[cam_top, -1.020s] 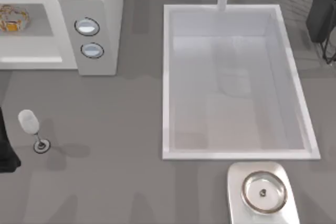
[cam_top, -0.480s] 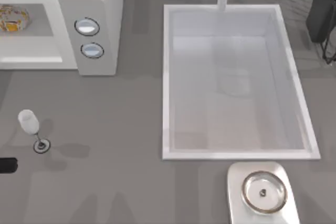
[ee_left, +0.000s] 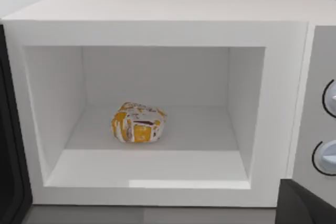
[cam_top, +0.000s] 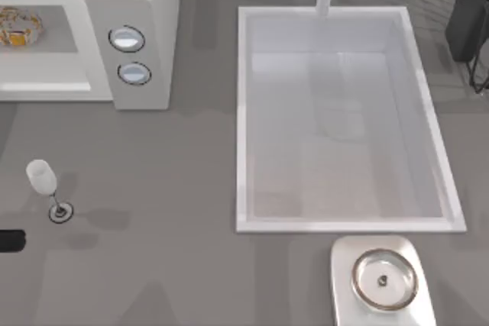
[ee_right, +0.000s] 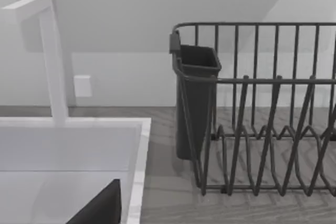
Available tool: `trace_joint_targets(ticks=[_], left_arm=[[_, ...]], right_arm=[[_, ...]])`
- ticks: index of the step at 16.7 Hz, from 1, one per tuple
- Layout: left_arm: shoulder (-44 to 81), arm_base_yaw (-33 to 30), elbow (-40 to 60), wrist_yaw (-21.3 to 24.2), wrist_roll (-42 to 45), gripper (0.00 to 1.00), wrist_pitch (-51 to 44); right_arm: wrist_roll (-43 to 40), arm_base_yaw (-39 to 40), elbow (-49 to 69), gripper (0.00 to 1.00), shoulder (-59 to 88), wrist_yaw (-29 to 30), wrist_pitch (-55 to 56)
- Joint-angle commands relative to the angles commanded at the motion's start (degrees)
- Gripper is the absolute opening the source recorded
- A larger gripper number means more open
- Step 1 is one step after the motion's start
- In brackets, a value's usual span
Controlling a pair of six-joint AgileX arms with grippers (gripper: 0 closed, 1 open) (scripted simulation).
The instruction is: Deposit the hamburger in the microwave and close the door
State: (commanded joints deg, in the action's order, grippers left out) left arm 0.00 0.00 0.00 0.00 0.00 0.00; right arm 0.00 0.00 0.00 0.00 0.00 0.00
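Kitchen (microwave point(cam_top: 137, 36), sink point(cam_top: 244, 112), dish rack point(ee_right: 262, 129))

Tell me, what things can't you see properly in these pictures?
- Microwave door: top view, cut off by the left edge.
- Left gripper: left wrist view, dark bits at the edges; fingers unclear.
- Dish rack: right wrist view, cut off at the edge.
- Hamburger: top view, partly cut off.

A dark wire dish rack point(ee_right: 262, 124) is seen on the grey countertop point(ee_right: 168, 192), with a dark utensil cup point(ee_right: 195, 103) hung on its end. A white sink basin point(ee_right: 68, 150) lies just beside the rack, and a white faucet point(ee_right: 50, 51) stands at the basin's rim. A small white wall plate point(ee_right: 83, 86) is set behind.
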Motion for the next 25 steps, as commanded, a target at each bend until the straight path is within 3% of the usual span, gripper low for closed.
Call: trace_joint_targets(ticks=[6,16,21,25], left_arm=[[-0.56,0.89,0.22,0.71,0.01,0.0,-0.71],[-9.17,13.28,3.03,13.27,-0.15,0.0,-12.17],[-9.0,13.1,2.93,13.1,-0.11,0.0,-12.15],[-7.24,8.21,4.43,7.92,-0.1,0.0,-11.72]], right_arm=[[0.0,0.0,0.0,1.0,0.0,0.0,0.0],[0.0,0.0,0.0,1.0,0.0,0.0,0.0],[0.0,0.0,0.0,1.0,0.0,0.0,0.0],[0.0,0.0,0.0,1.0,0.0,0.0,0.0]])
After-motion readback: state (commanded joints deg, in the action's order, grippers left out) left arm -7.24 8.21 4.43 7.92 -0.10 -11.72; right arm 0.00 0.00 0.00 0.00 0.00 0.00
